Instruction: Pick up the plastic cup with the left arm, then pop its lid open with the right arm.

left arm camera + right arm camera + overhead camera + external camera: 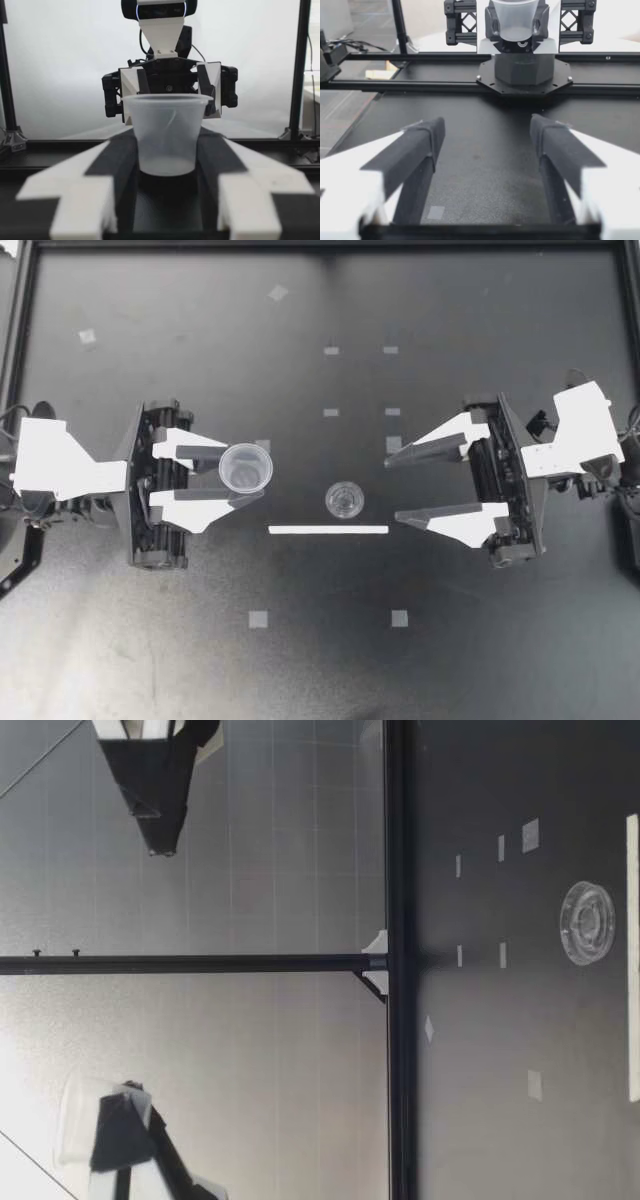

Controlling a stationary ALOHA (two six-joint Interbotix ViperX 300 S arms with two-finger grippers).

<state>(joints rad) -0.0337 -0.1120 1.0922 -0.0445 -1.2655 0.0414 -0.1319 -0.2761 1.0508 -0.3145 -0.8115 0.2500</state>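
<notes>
From above, my left gripper (245,474) is clamped on a clear, round plastic cup (246,466), one finger on each side of its wall, mouth up. My right gripper (393,490) faces it with its fingers spread wide and nothing between them. A shallow clear round plastic piece (344,500) lies on the black table (150,640) between the two grippers, nearer my right one, with a thin white strip (328,530) just beside it.

From table height, my left gripper (118,1125) holds the cup (75,1120) high above the table. The round piece (587,923) lies flat below.

In the left wrist view, the cup (167,125) stands upright, pinched between the black pads (117,160), with my right gripper (170,87) ahead.

In the right wrist view, my right gripper (487,135) is agape over bare table, with the cup (517,17) far ahead.
</notes>
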